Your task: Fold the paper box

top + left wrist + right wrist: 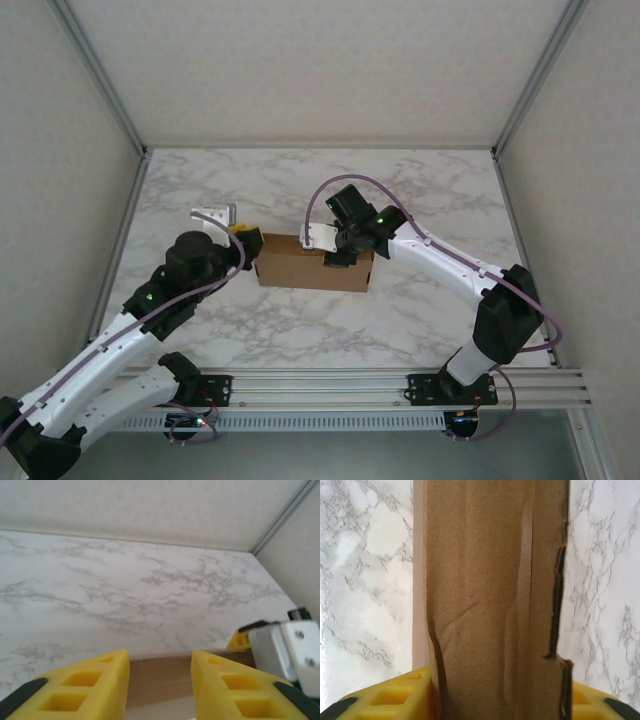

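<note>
The paper box (315, 265) sits mid-table on the marble tabletop (300, 180). The right gripper (497, 680) is clamped across a creased wall panel. The left gripper (160, 670) hangs with its fingers apart at the box's left end. A harder squeeze could deepen the crease or tear the jagged edge. An uneven push from the left could skid the box.

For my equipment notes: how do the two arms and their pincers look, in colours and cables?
Both the left arm and the right arm have white shells with black joints, a thin purple cable along each, and a small green light. The left pincer and right pincer have yellow fingers with cut-out windows and black trim.
</note>
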Robot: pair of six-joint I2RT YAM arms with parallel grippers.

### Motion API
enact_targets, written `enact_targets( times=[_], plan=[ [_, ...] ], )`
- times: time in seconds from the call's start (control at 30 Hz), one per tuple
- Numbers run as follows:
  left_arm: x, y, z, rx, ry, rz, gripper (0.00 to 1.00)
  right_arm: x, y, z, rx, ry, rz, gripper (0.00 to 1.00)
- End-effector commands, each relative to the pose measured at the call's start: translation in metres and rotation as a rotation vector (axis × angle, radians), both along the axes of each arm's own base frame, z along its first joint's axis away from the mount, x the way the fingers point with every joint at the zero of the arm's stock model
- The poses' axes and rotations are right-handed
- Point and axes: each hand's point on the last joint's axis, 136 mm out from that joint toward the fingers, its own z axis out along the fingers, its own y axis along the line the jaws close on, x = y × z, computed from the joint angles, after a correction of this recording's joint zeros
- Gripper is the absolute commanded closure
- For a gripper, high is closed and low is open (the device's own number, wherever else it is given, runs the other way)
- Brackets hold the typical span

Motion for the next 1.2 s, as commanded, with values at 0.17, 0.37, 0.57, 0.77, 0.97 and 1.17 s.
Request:
enact_targets(
  times=[0.17, 0.37, 0.57, 0.77, 0.97, 1.17],
  plan=[
    [0.051, -0.005, -0.022, 0.056, 0.050, 0.109, 0.63, -0.007, -0.010, -0.028, -0.092, 0.031, -0.003, 0.58],
    [0.049, -0.007, -0.068, 0.091, 0.129, 0.094, 0.68, -0.005, -0.010, -0.030, -0.094, 0.026, -0.010, 0.57],
    [0.035, -0.003, -0.095, 0.064, 0.181, 0.084, 0.71, -0.005, -0.009, -0.032, -0.091, 0.031, -0.015, 0.55],
    [0.031, 0.000, -0.100, 0.067, 0.188, 0.091, 0.71, -0.003, -0.007, -0.027, -0.075, 0.020, -0.023, 0.49],
    [0.035, -0.001, -0.100, 0.077, 0.187, 0.095, 0.71, -0.006, 0.000, 0.000, 0.036, 0.022, -0.031, 0.28],
    [0.037, -0.003, -0.102, 0.078, 0.191, 0.090, 0.71, -0.006, 0.009, 0.040, 0.212, 0.058, -0.064, 0.21]
  ],
)
